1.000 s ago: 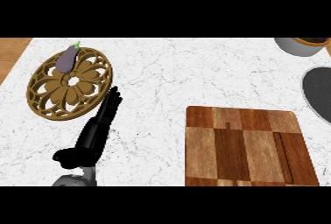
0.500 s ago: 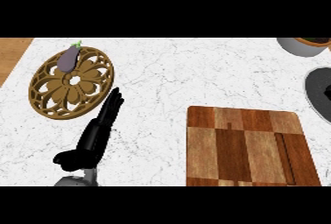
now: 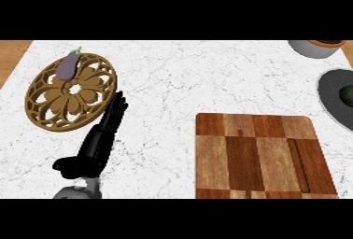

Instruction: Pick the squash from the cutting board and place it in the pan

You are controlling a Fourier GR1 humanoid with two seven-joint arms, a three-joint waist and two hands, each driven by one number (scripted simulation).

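Observation:
The wooden cutting board (image 3: pixel 262 156) lies at the lower right with nothing on it. At the right edge, the dark pan (image 3: pixel 334 95) is partly cut off; a dark green shape (image 3: pixel 349 94) shows inside it at the picture's border. My left hand (image 3: pixel 96 142) rests open on the white counter at the lower left, fingers straight and pointing up toward the trivet. My right hand is out of view.
A round carved wooden trivet (image 3: pixel 69 93) lies at the upper left with a purple eggplant (image 3: pixel 67 65) on its far rim. A grey pot (image 3: pixel 316 46) stands at the top right corner. White marble counter (image 3: pixel 186 79) lies between trivet and board.
The pan and pot sit a little further left in the view than before. My left hand has barely shifted.

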